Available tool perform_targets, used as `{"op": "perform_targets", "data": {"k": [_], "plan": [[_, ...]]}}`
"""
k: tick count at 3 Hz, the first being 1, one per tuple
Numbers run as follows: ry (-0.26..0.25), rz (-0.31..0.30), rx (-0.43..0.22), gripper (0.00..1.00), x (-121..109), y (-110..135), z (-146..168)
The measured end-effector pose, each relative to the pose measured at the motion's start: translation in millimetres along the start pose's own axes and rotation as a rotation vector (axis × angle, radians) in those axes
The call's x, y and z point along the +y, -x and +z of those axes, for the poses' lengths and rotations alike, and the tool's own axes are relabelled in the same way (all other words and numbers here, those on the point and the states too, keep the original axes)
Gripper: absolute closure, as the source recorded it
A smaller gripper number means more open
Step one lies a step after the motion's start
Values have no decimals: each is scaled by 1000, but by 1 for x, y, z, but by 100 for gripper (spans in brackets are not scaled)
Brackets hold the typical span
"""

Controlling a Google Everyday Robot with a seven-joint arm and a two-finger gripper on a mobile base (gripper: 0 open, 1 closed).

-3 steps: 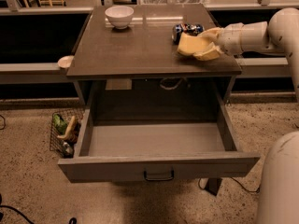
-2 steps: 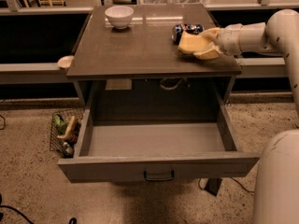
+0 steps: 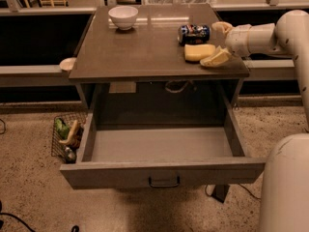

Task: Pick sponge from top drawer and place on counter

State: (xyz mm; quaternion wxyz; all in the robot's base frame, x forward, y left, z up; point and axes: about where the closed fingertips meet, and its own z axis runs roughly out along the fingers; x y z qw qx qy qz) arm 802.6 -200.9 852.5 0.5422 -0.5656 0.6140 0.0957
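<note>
The pale yellow sponge (image 3: pixel 198 52) lies flat on the grey-brown counter (image 3: pixel 145 47), near its right front corner. My gripper (image 3: pixel 213 41) is open just to the right of the sponge. One cream finger (image 3: pixel 216 58) rests low by the sponge's right edge and the other finger (image 3: pixel 222 27) is behind, near the can. The top drawer (image 3: pixel 161 146) is pulled fully out below the counter and holds nothing. Its dark pull handle (image 3: pixel 164 181) faces the front.
A white bowl (image 3: pixel 123 17) stands at the counter's back left. A blue can (image 3: pixel 194 33) lies on its side just behind the sponge. A wire basket (image 3: pixel 67 137) with items sits on the floor left of the drawer. A small disc (image 3: pixel 67 64) rests on the left ledge.
The gripper has let go of the sponge and opened, and it has drawn back a little to the right. The sponge now lies on the counter by itself.
</note>
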Motion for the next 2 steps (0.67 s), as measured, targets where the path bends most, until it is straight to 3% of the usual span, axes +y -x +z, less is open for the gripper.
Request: {"op": "perform_targets", "data": {"k": [1, 2], "plan": [[-25, -17, 1, 0, -7, 3, -8], [-98, -52, -9, 0, -20, 13, -33]]}}
